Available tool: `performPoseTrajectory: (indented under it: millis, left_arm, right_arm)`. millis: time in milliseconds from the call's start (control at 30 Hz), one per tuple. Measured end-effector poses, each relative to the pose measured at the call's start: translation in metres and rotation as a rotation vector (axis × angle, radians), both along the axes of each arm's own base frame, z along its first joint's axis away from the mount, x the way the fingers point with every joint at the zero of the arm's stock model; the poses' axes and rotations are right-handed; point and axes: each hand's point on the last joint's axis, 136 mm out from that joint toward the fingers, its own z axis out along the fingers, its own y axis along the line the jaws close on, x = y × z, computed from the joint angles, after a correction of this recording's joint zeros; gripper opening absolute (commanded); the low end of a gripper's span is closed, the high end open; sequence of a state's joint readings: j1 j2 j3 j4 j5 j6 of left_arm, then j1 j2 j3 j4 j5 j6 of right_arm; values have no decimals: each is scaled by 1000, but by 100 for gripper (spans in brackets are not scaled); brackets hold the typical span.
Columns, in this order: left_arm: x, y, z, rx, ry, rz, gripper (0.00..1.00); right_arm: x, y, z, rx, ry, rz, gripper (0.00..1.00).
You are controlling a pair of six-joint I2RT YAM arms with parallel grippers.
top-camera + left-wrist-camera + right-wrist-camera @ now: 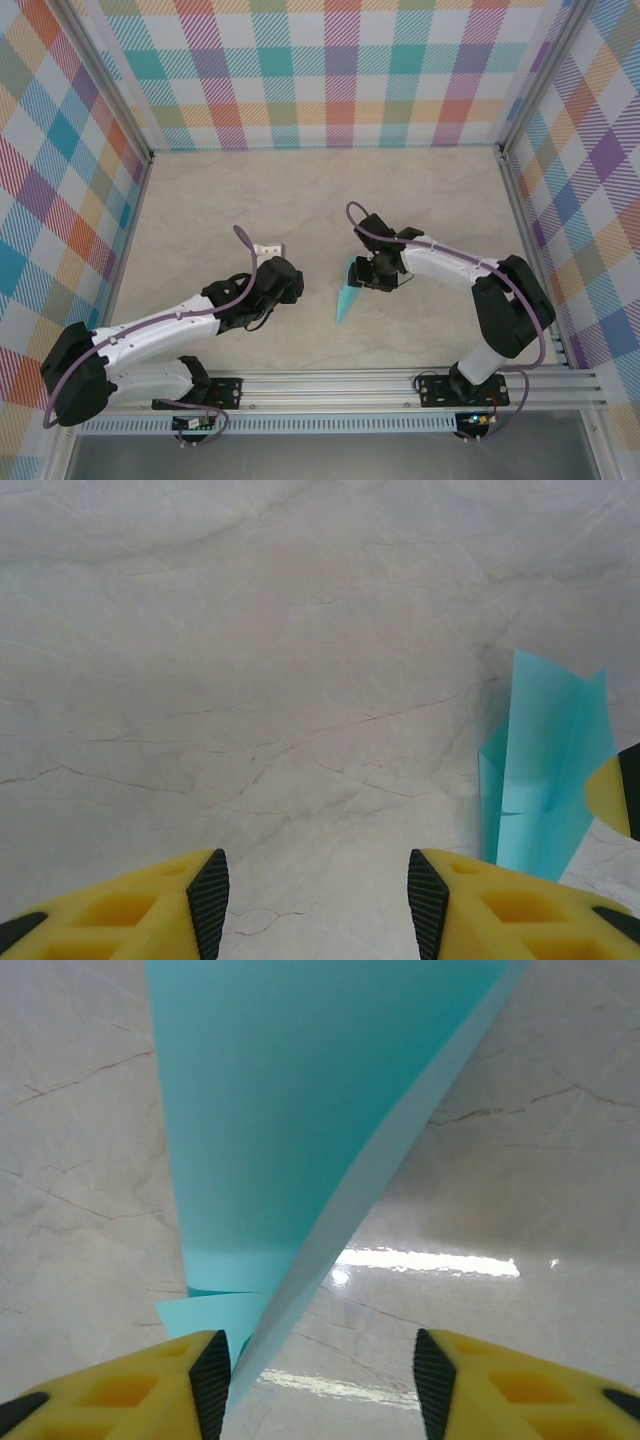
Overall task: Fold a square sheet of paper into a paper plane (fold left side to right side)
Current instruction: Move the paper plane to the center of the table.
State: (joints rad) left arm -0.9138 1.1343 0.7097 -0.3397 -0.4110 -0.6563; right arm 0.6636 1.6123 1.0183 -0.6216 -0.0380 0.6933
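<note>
The paper plane point(346, 295) is being seen from above as a slim turquoise dart lying on the marbled worktop point(300, 190), between the two arms. Its point is being directed toward the near edge (and slightly to the left), while its broad end is being overlapped by the tip of the right arm point(450, 265).

The right jaws are being held wide apart over that broad end. In the right wrist view one black pad point(210, 1375) is being shown just beside a raised edge of the paper plane point(260, 1110); that edge is standing up off the worktop point(540, 1140) and running down between the pads, yet nothing is being clamped. Whether the pad is touching the paper cannot be told. A flat lower layer is being glimpsed beneath the raised flap.

The left arm point(160, 335) is being held apart from the paper, to its left. The left jaws are likewise being held wide open, with bare worktop point(250, 680) between the pads point(208, 900). In the left wrist view the paper plane point(545, 770) is being seen at the right, its layers partly upright along a crease; a yellow finger point(612, 795) of the right jaws is being seen at its right edge (touching or just beside, it cannot be told).
</note>
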Motion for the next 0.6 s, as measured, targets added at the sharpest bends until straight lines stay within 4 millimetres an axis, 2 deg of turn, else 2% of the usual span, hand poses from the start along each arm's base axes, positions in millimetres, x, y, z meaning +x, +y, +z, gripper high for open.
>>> performPoseTrajectory:
  millis: [100,167,300,433,600]
  left_arm:
    - [0,1,0,5,-3,-1,54]
    - [1,2,0,12,-7,0,55]
    - [1,4,3,16,-17,2,55]
    - [0,9,5,30,-23,15,56]
    - [-1,22,9,63,-37,42,59]
  right_arm:
    - [-2,3,0,4,4,0,36]
    - [-3,4,0,5,4,3,29]
    - [-4,5,0,9,6,2,0]
    - [-3,13,6,52,-6,26,0]
    - [-3,26,45,172,-86,82,0]
